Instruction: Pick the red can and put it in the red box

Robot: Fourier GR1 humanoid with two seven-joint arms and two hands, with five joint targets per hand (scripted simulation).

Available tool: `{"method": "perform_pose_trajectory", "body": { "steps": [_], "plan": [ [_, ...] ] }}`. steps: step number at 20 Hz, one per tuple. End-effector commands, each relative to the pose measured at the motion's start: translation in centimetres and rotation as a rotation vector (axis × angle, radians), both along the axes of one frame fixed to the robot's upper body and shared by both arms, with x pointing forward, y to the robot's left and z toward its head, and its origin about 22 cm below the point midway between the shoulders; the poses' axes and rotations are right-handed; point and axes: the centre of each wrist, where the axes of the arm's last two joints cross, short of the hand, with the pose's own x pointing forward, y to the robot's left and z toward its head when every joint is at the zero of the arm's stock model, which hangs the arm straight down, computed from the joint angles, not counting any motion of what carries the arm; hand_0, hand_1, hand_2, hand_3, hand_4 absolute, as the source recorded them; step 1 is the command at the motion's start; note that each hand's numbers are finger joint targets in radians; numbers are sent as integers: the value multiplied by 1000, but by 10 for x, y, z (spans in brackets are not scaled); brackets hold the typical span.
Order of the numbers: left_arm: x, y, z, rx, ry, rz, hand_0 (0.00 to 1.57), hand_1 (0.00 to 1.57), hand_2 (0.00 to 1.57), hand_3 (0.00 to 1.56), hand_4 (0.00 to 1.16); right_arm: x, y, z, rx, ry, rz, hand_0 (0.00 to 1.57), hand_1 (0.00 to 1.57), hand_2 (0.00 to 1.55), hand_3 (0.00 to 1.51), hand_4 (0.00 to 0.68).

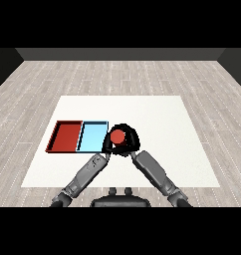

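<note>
The red can (117,136) is held up between both hands above the white table (157,114), just right of the light blue tray (92,136). My right hand (134,141) is curled round the can, with black fingers arching over its far side and its red top showing between them. My left hand (106,146) sits close against the can's left side, at the blue tray's right edge, fingers helping to hold the can. The red tray (66,135) lies to the left of the blue one, with nothing in it.
The two trays lie side by side at the table's left middle. Both grey forearms come in from the lower corners and meet near the can. White tabletop stretches to the right and behind the hands.
</note>
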Motion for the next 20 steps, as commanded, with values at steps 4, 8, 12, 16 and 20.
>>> {"method": "perform_pose_trajectory", "body": {
  "steps": [4,8,12,16,20],
  "plan": [
    [-1,-11,0,-19,15,-13,1571,1571,1569,1491,1140,-6,6,2,16,-22,60,0,0,0,0,0],
    [-4,-2,13,0,11,-4,1571,1571,1571,1494,1148,-6,-15,-13,18,-60,35,0,0,0,0,0],
    [8,-10,-16,21,8,6,1571,1571,1571,1476,1153,-3,-24,10,-40,-52,1,0,0,0,0,0],
    [-14,10,-2,4,21,4,1571,1571,1571,1483,1147,5,-27,7,-51,-89,-54,0,0,0,0,0],
    [5,17,-7,-13,23,14,1571,1571,1571,1490,1139,2,-44,66,5,-167,-114,0,0,0,0,0]
  ]
}}
